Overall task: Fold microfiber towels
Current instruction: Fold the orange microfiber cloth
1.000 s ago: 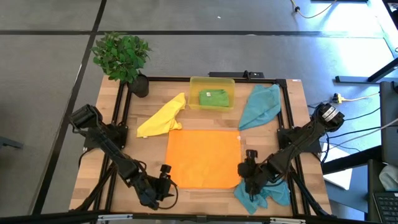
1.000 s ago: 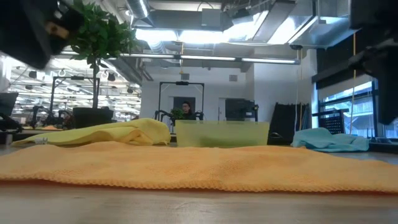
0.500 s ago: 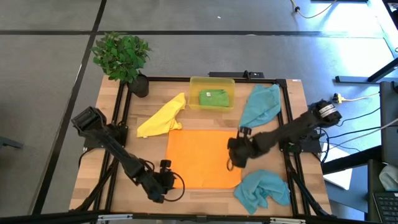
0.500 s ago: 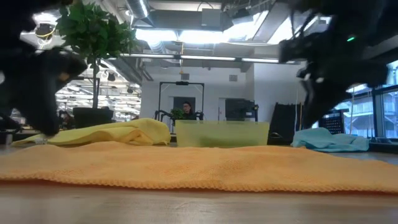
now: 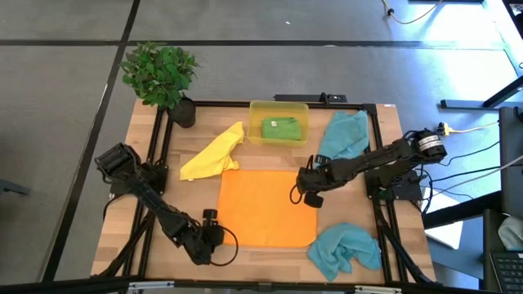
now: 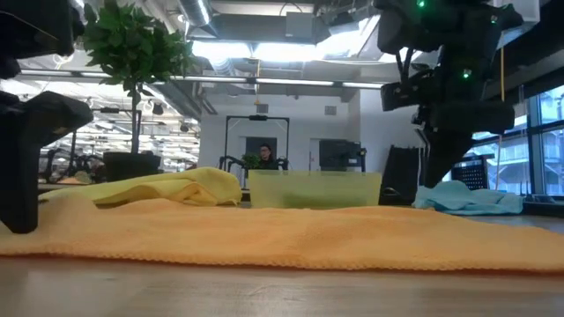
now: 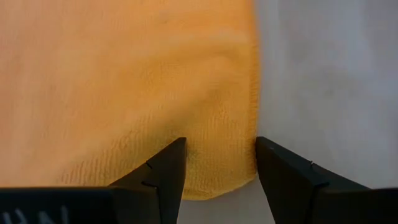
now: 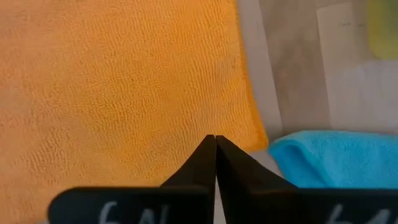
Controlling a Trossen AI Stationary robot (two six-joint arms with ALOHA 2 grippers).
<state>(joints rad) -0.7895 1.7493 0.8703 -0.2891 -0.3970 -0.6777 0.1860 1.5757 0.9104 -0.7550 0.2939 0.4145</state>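
Wooden table (image 5: 122,175) seen from above, with a black frame around the work area. The orange towel (image 5: 266,207) lies spread flat at the centre. The yellow towel (image 5: 214,153) lies crumpled just beyond its far left corner; the green towel (image 5: 280,128) sits folded inside the translucent yellow bin (image 5: 255,110) at the far edge. One teal-blue towel (image 5: 341,137) lies bunched beside the bin on the right; the second teal-blue towel (image 5: 345,249) lies crumpled at the near right corner, just beside the orange towel.

Left gripper (image 7: 219,163): positioned at the near left corner of the orange towel, fingers apart, the corner's hem lying between them; whether they touch the cloth cannot be told.

Right gripper (image 8: 215,144): over the far right corner of the orange towel, fingers pressed together tip to tip, with no cloth visibly caught between them.

A potted plant (image 5: 160,73) stands at the table's far left corner. In the low view the orange towel fills the foreground.
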